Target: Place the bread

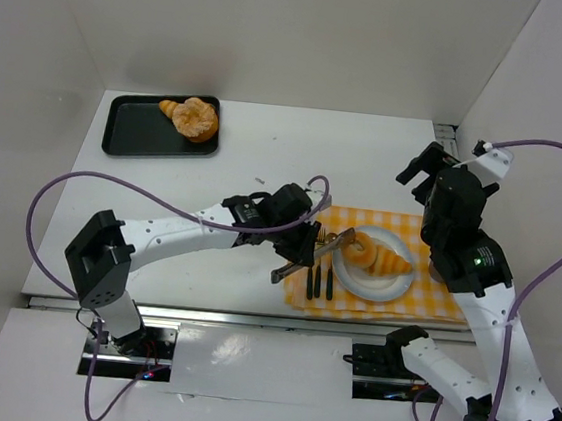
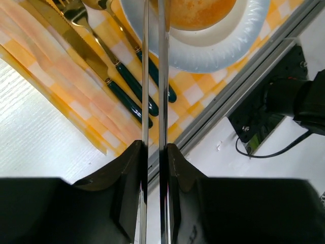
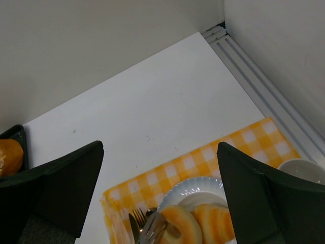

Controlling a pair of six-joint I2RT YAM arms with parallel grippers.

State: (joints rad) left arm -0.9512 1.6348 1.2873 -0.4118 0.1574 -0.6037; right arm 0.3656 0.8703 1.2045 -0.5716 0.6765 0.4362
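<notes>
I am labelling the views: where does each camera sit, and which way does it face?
Top external: above, behind the robot, looking down at the table; the left arm and right arm show.
Left wrist: looks along the tongs to the bread; left tool shows.
Right wrist: high, looking down at the plate; right tool shows.
Shared: bread and plate.

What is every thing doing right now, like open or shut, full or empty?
left gripper: shut on the tongs
right gripper: open, holding nothing
tongs: arms squeezed close together, tips at the plate bread
plate: holding bread
plate bread: lying on the plate
tray: holding tray bread at one end
tray bread: lying in the tray
cutlery: lying flat beside the plate
cloth: spread flat under the plate
</notes>
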